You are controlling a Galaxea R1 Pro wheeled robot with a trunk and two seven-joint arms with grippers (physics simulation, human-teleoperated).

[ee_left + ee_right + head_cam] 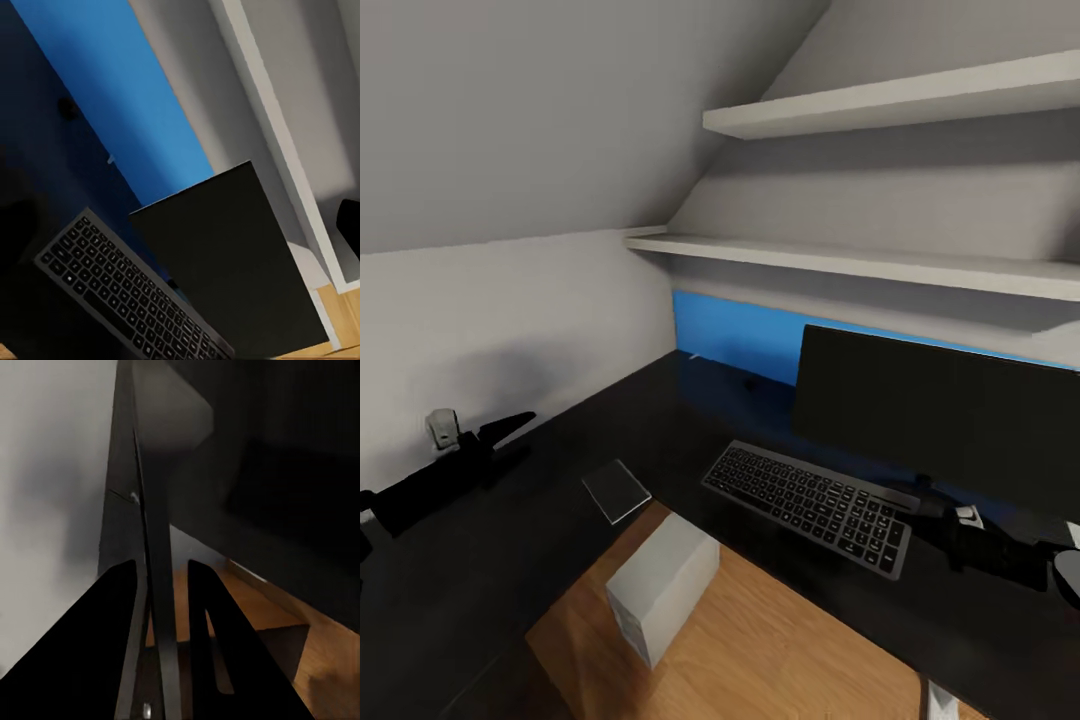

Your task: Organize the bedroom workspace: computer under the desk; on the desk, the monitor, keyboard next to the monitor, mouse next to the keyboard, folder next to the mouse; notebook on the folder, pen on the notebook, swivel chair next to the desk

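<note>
The black monitor (940, 410) stands on the glossy black desk (510, 560) at the right. The keyboard (810, 500) is held up above the desk in front of it. At the keyboard's right end my right gripper (935, 512) is shut on the keyboard; in the right wrist view its thin edge (154, 547) runs between the two fingers (127, 622). The grey computer (660, 585) sits on the wood floor inside the desk's corner. A small dark notebook (616, 490) rests on the desk edge above it. My left gripper (525, 432) hovers open and empty over the left wing.
A blue wall panel (740, 335) runs behind the desk, with two white shelves (860, 262) above it. A small dark lump (750, 383), perhaps the mouse, lies near the panel. A white wall closes the left side.
</note>
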